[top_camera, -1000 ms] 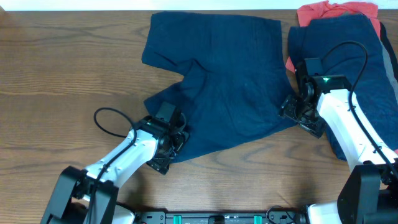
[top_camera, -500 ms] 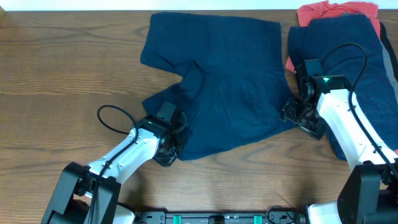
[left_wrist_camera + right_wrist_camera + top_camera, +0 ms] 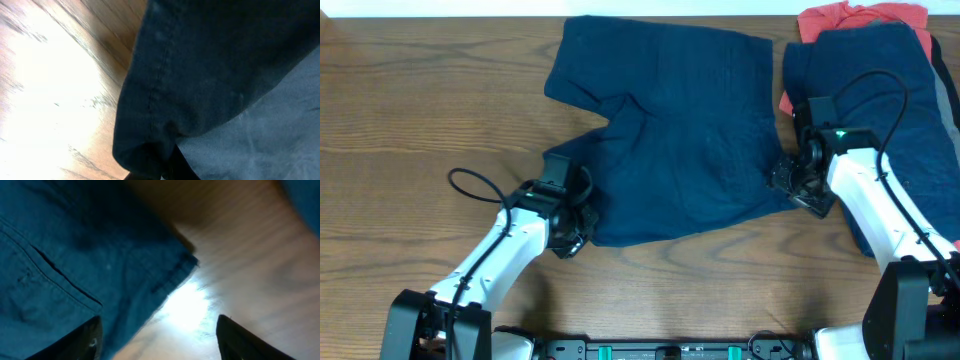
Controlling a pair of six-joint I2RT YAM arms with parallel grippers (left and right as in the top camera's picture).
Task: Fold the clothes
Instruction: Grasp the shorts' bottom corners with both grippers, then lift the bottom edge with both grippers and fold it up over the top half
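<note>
Navy two-legged shorts [image 3: 670, 120] lie spread flat mid-table. My left gripper [image 3: 577, 226] is shut on the hem of their lower left leg; in the left wrist view that dark hem [image 3: 150, 125] bunches into the closed gripper [image 3: 165, 171] at the bottom edge. My right gripper [image 3: 792, 182] sits at the shorts' lower right corner. Its dark fingers [image 3: 86, 339] stand apart, open, with the navy corner [image 3: 90, 265] reaching in beside the left finger and bare wood between them. More clothes lie at the far right: a navy garment [image 3: 880, 80] over a coral-red one [image 3: 855, 17].
The wooden table [image 3: 420, 110] shows bare at the left and along the front. The right arm [image 3: 880, 215] lies over the navy pile. A looped black cable [image 3: 470, 185] hangs off the left arm. The table's far edge runs just behind the shorts.
The left gripper has shut on the shorts' lower left hem and pulled it leftward. The right gripper has stayed at the right corner, its jaws narrowing a little.
</note>
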